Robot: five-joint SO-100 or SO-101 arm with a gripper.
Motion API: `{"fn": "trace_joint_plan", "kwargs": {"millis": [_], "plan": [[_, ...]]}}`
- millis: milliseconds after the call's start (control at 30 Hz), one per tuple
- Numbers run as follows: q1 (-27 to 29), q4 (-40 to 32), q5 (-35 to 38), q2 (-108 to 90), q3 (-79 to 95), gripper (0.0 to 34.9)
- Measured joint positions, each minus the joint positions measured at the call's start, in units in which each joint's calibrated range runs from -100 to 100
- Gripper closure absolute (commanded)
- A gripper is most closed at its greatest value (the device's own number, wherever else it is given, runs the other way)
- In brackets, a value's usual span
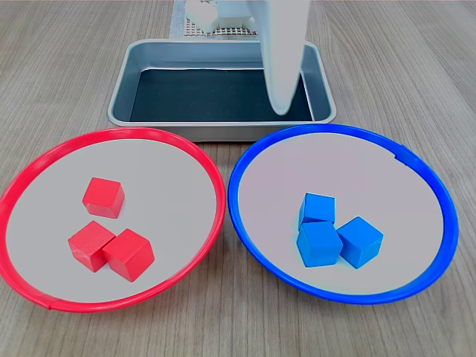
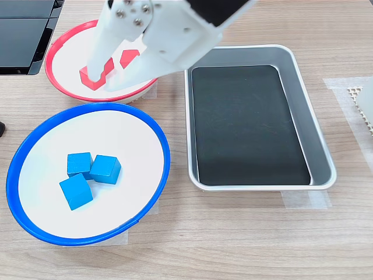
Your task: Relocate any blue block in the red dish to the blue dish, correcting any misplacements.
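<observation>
Three blue blocks [image 1: 320, 244] [image 2: 76, 191] huddle together inside the blue dish [image 1: 342, 163] [image 2: 116, 134]. In the red dish [image 1: 163, 178] [image 2: 70, 46] I see only red cubes [image 1: 103, 197] [image 2: 93, 76], three in the first exterior view; in the second exterior view the arm covers part of that dish. My white gripper [image 1: 281, 104] [image 2: 106, 80] hangs in the air with its tips pointing down. It is open by a narrow gap and holds nothing. In the first exterior view it sits over the metal tray; in the second exterior view it overlaps the red dish.
A rectangular metal tray [image 1: 123, 89] [image 2: 303, 105] with a black mat lies behind the two dishes. The arm's base [image 1: 216, 15] stands beyond it on a white mesh pad [image 2: 356, 93]. A black device [image 2: 23, 35] fills the second exterior view's top left corner.
</observation>
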Motion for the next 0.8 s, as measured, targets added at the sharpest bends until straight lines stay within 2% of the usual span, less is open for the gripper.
{"fn": "trace_joint_plan", "kwargs": {"millis": [167, 367, 567, 800], "plan": [[1.59, -5.63, 0.63, -14.92, 17.33, 34.6], [3.45, -7.59, 0.44, -33.67, 37.02, 34.6], [6.90, -1.39, -0.49, -55.24, 53.54, 34.6], [7.17, 7.42, -1.07, -70.16, 62.43, 34.6]]}}
